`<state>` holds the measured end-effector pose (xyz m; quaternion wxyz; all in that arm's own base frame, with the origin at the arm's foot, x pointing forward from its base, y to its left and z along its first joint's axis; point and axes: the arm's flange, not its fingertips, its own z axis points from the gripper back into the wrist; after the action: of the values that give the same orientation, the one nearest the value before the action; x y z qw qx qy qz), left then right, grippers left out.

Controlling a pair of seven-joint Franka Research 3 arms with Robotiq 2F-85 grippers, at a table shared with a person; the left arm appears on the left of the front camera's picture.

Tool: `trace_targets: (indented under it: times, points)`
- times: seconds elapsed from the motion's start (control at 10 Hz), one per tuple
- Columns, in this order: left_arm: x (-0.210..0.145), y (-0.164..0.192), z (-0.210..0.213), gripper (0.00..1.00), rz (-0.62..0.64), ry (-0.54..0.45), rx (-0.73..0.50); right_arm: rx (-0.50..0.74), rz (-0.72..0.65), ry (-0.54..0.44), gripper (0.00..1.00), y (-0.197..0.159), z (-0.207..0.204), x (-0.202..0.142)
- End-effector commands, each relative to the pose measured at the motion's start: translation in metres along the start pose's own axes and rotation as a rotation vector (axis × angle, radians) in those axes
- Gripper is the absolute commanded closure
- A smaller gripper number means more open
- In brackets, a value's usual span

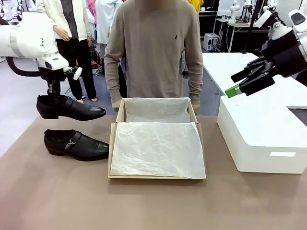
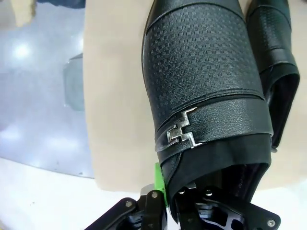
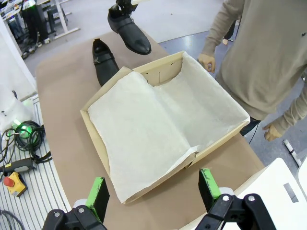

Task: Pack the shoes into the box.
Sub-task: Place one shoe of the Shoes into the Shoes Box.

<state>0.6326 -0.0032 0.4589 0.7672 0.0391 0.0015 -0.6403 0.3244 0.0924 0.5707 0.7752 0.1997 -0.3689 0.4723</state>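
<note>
My left gripper (image 1: 53,92) is clamped on the heel end of a shoe (image 1: 69,108), holding it in the air above the second shoe (image 1: 75,144). That one lies on the table (image 1: 153,206) just left of the tissue-lined box (image 1: 113,143). My right gripper (image 1: 238,85) hangs high on the right, its jaws apart.

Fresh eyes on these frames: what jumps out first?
The left gripper holds one black shoe in the air by its heel end, at the table's left side. The second shoe lies on the table beside the open cardboard box. That box sits mid-table, lined with white tissue paper. The right gripper hangs open above the white box.
</note>
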Motion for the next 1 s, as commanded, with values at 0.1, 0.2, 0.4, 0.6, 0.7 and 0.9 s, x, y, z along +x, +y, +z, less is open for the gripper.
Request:
trace_targets:
  times: [0.1,0.2,0.4,0.6,0.7,0.9]
  points:
    - [-0.001,-0.01,0.045,1.0,-0.005,0.027,0.016,0.011,0.009,-0.02,0.0,-0.001,0.0,0.001]
    - [0.002,-0.013,0.055,1.0,-0.006,0.014,0.002,0.011,0.009,-0.02,0.0,-0.001,0.0,0.001]
    - [0.015,-0.02,0.071,1.0,-0.003,0.001,-0.019,0.011,0.009,-0.02,0.0,-0.001,0.0,0.001]
    - [0.03,-0.026,0.082,1.0,-0.01,-0.007,-0.026,0.011,0.009,-0.02,0.0,-0.001,0.0,0.001]
    - [0.036,-0.028,0.085,1.0,-0.015,-0.014,-0.025,0.011,0.009,-0.02,0.0,-0.001,0.0,0.001]
    - [0.045,-0.029,0.088,1.0,-0.007,-0.017,-0.031,0.011,0.009,-0.02,0.0,-0.001,0.0,0.001]
